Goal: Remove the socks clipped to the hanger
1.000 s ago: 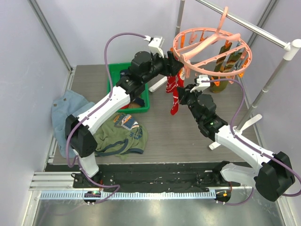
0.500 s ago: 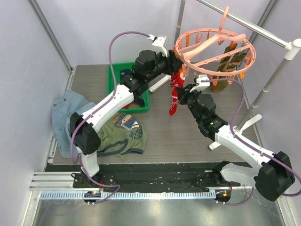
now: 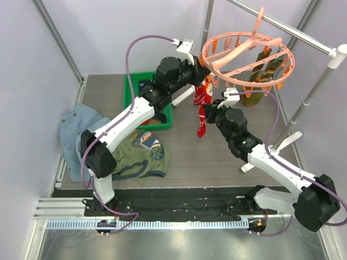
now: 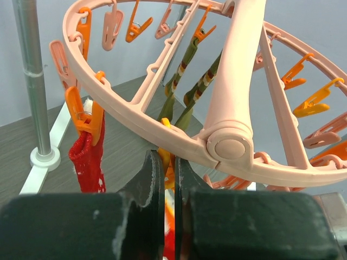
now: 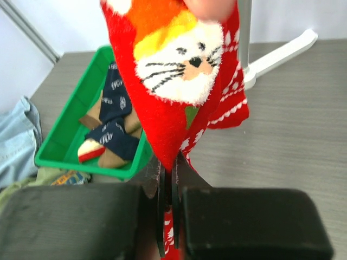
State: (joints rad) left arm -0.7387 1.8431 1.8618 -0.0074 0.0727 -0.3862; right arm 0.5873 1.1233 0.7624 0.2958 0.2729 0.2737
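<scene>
Since half a second ago the right gripper (image 3: pixel 210 111) has drawn the red sock (image 3: pixel 201 123) slightly down. Overhead, the hanger (image 3: pixel 238 54) hangs from the far right rail (image 3: pixel 303 36), with the left gripper (image 3: pixel 201 76) at its left rim. Left wrist: the fingers are nearly together, pinching an orange clip (image 4: pixel 169 174) under the ring. Right wrist: the fingers are clamped on the sock's middle, with a green bin (image 5: pixel 65 141) to the left.

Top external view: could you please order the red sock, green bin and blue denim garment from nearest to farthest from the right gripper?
1. Red sock, held in the right gripper.
2. Green bin, to its left.
3. Denim garment, far left edge.
</scene>
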